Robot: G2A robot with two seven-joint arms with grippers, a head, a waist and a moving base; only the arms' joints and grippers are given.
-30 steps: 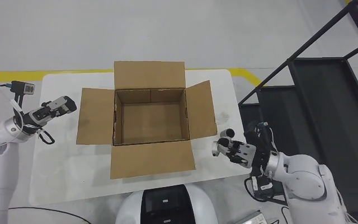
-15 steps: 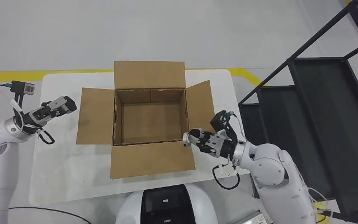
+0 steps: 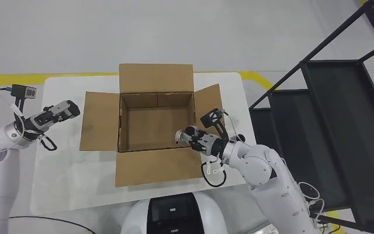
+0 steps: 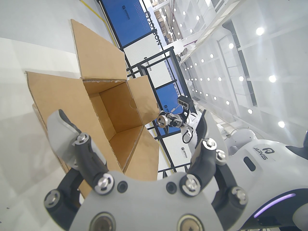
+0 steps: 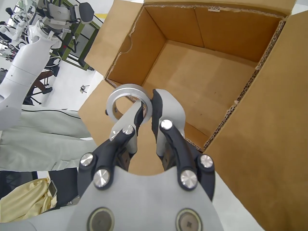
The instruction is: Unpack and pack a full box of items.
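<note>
Item 1. Cardboard box [image 3: 158, 126] [image 4: 113, 111] [image 5: 204, 73]. Standing upright at the middle of the white table [image 3: 64, 175], top open, all four flaps [image 3: 156, 78] folded outward and lying roughly flat around the opening. Plain brown floor panels showing inside, with torn corrugated edges along the rim in the right wrist view.

Item 2. Metal ring [image 3: 180, 137] [image 5: 128, 99] [image 4: 162, 120]. Thick, silver, machined. Held up in the air over the box's opening, close to the corner where the right wall meets the wall nearest the robot. Not resting on the cardboard. Seen past the box's right flap in the left wrist view.

Item 3. Right gripper [image 3: 188, 138] [image 5: 148, 108]. Reaching in across the right flap. Jaws clamped on the ring's wall, one inside the hole and one against the outer face.

Item 4. Left gripper [image 3: 69, 109] [image 4: 131, 118]. Positioned over the table's left side, just beside the left flap and apart from it, pointing toward the box. Jaws spread wide, nothing between them.

Item 5. Surroundings. Yellow floor line [image 3: 35, 78] running behind the table; dark metal rack [image 3: 327, 99] off to the right.
</note>
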